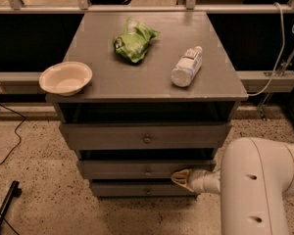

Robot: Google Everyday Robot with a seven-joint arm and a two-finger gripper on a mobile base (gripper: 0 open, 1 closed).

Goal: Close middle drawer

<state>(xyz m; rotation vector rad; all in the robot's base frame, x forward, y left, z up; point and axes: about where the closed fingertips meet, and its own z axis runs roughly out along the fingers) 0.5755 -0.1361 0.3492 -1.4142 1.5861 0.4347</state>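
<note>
Middle drawer (117,169) nearly shut
The end effector (179,177), closed and empty, touched its front, just right of the knob (148,172).

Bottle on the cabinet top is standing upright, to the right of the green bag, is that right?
No. In the camera view the bottle lies on its side, not upright; it is on the cabinet top, to the right of the green bag. The gripper is low down, at the middle drawer front.
</note>
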